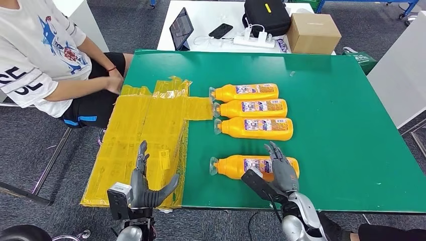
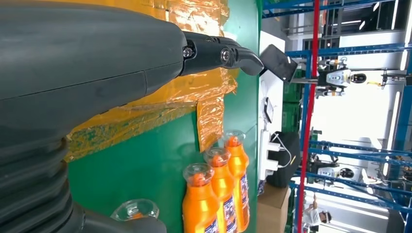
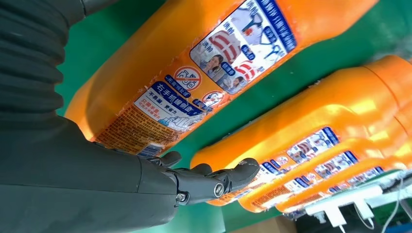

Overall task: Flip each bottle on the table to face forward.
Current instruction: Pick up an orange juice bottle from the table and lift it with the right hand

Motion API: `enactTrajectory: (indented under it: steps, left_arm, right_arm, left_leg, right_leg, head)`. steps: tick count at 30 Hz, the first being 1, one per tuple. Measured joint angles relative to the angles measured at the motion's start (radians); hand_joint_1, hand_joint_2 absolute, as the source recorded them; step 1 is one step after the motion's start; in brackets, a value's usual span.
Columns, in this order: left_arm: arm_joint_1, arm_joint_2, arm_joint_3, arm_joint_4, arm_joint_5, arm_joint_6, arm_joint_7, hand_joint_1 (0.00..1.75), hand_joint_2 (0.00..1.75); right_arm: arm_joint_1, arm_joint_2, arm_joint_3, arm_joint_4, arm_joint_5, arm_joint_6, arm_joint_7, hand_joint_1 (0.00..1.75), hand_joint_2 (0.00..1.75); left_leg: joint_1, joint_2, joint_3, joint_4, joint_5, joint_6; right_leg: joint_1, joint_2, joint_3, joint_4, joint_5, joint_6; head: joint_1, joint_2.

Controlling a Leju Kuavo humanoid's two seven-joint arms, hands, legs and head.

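Several orange bottles with clear caps lie on their sides on the green table (image 1: 341, 125). Three form a row at the middle: far (image 1: 246, 92), middle (image 1: 251, 108) and near (image 1: 255, 128). A fourth bottle (image 1: 236, 165) lies alone close to the front edge, its label side (image 3: 194, 92) up. My right hand (image 1: 281, 168) hovers over that bottle's base end, fingers spread, holding nothing. My left hand (image 1: 143, 183) is open above the yellow taped sheet (image 1: 145, 135) at the table's left front. The row of three bottles (image 2: 218, 194) appears in the left wrist view.
A seated person (image 1: 45, 55) rests their hands at the table's far left corner. Behind the green table stands a white table with a tablet (image 1: 181, 27), phone, power strip, black case (image 1: 265, 15) and cardboard box (image 1: 312, 32).
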Motion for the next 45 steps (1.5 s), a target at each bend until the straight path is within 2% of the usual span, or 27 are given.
enactTrajectory:
  steps: [13, 22, 31, 32, 34, 36, 40, 45]
  left_arm:
    - [-0.042, -0.003, 0.003, 0.075, 0.002, -0.030, 0.002, 0.00, 1.75]
    - [-0.055, -0.006, 0.003, 0.107, 0.003, -0.039, 0.003, 0.00, 1.75]
    - [-0.079, -0.006, 0.003, 0.133, 0.017, -0.067, 0.009, 0.00, 1.75]
    - [-0.082, -0.006, 0.003, 0.137, 0.018, -0.068, 0.009, 0.00, 1.75]
    - [-0.086, -0.007, 0.003, 0.146, 0.022, -0.072, 0.009, 0.00, 1.75]
    - [-0.089, -0.008, 0.003, 0.156, 0.026, -0.074, 0.009, 0.00, 1.75]
    - [-0.097, -0.008, 0.003, 0.171, 0.031, -0.077, 0.009, 0.00, 1.75]
    - [-0.104, -0.008, 0.003, 0.189, 0.037, -0.085, 0.009, 0.00, 1.75]
  right_arm:
    - [-0.128, -0.042, 0.005, 0.141, -0.017, 0.073, 0.006, 0.00, 1.75]
    - [-0.194, -0.070, 0.044, 0.207, -0.003, 0.131, 0.038, 0.00, 1.75]
    - [-0.268, -0.121, 0.109, 0.268, -0.035, 0.236, 0.051, 0.03, 1.75]
    - [-0.273, -0.124, 0.115, 0.273, -0.040, 0.240, 0.053, 0.15, 1.75]
    - [-0.283, -0.133, 0.130, 0.282, -0.056, 0.252, 0.058, 0.84, 1.75]
    - [-0.293, -0.143, 0.146, 0.290, -0.073, 0.264, 0.061, 1.40, 1.75]
    - [-0.307, -0.159, 0.172, 0.303, -0.096, 0.275, 0.064, 1.75, 1.75]
    - [-0.319, -0.178, 0.197, 0.310, -0.122, 0.292, 0.064, 1.75, 1.75]
  left_leg:
    - [0.000, 0.000, 0.001, 0.000, 0.000, 0.000]
    - [0.000, 0.000, 0.004, 0.000, 0.000, 0.001]
    - [0.000, 0.000, 0.010, 0.000, 0.000, 0.001]
    - [0.000, 0.000, 0.011, 0.000, 0.000, 0.001]
    - [0.000, 0.000, 0.013, 0.000, 0.000, 0.001]
    - [0.000, 0.000, 0.014, 0.000, 0.000, 0.001]
    - [0.000, 0.000, 0.016, 0.000, 0.000, 0.001]
    - [0.000, 0.000, 0.019, 0.000, 0.000, 0.001]
  right_leg:
    - [0.000, 0.000, 0.001, 0.000, 0.000, 0.000]
    - [0.000, 0.000, 0.004, 0.000, 0.000, 0.000]
    - [0.000, 0.000, 0.010, -0.001, 0.000, 0.000]
    - [0.000, 0.000, 0.010, -0.001, 0.000, 0.000]
    - [0.000, 0.000, 0.012, -0.001, 0.000, 0.000]
    - [0.000, 0.000, 0.013, -0.001, 0.000, 0.000]
    - [0.000, 0.000, 0.015, -0.001, 0.000, 0.000]
    - [0.000, 0.000, 0.017, -0.002, 0.000, 0.000]
  head:
    - [0.000, 0.000]
    - [0.000, 0.000]
    - [0.000, 0.000]
    - [0.000, 0.000]
    - [0.000, 0.000]
    - [0.000, 0.000]
    - [0.000, 0.000]
    - [0.000, 0.000]
